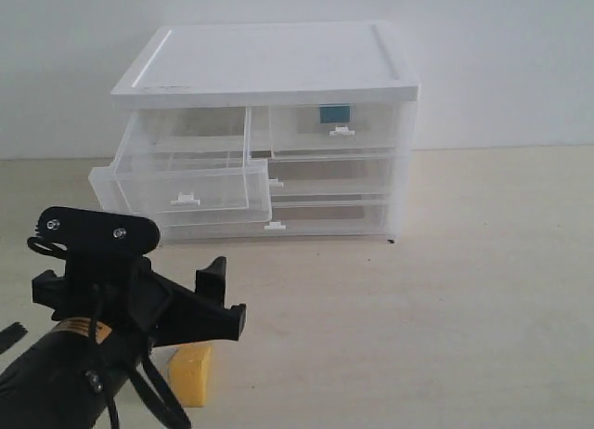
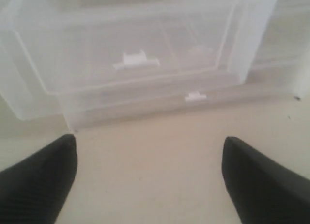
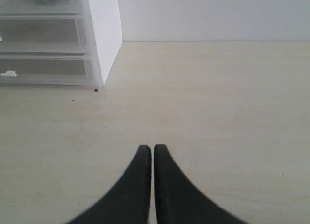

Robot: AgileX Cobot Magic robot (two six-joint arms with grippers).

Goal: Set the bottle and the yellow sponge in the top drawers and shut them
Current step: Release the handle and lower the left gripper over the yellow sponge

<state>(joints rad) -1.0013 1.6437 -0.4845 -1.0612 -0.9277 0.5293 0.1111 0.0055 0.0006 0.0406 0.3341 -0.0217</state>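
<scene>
The white-topped cabinet point(image 1: 269, 62) stands at the back. Its top left drawer point(image 1: 186, 183) is pulled out and looks empty; the left wrist view shows its handle point(image 2: 135, 59) straight ahead. The top right drawer point(image 1: 339, 130) is pushed in. A teal patch of the bottle point(image 1: 334, 114) shows through its front. The yellow sponge point(image 1: 192, 373) lies on the table, partly behind my left arm and out of the left wrist view. My left gripper point(image 1: 227, 296) point(image 2: 150, 180) hovers open over bare table. My right gripper point(image 3: 152, 151) is shut on nothing, well above the table.
Two full-width drawers point(image 1: 325, 178) sit shut below the top ones, their handles point(image 2: 195, 96) near the pulled-out drawer. The cabinet's white side wall point(image 3: 104, 35) is to one side of my right gripper. A pale wall runs behind the table.
</scene>
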